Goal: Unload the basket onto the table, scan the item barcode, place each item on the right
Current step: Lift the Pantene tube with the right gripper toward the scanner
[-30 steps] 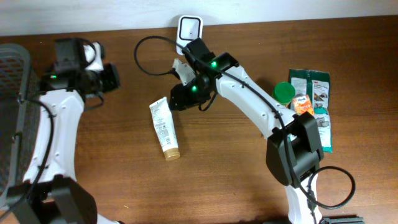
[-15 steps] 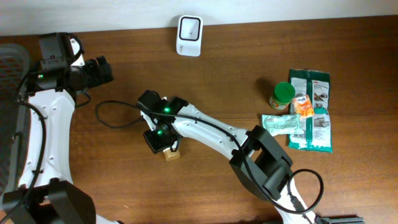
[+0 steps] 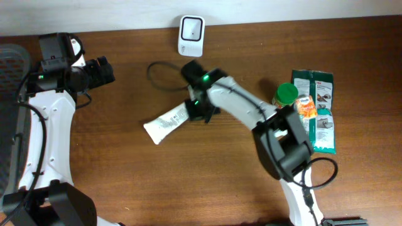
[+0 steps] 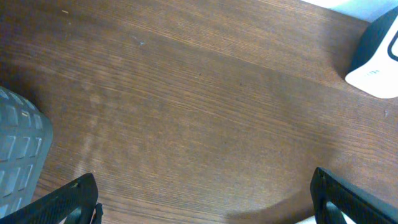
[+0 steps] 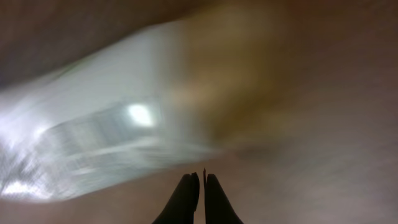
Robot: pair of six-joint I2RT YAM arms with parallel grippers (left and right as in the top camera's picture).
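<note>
white plastic tube (image 3: 166,122) is lying diagonally on the brown wooden counter (image 3: 125,182), its upper-right end sitting just beside the right fingers (image 5: 188,198), which are pressing shut on nothing; left fingers (image 4: 71,202) are gaping wide, well apart.

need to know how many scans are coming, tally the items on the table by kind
tube: 1
jar: 1
green packs: 2
orange pack: 1
total showing: 5
</note>
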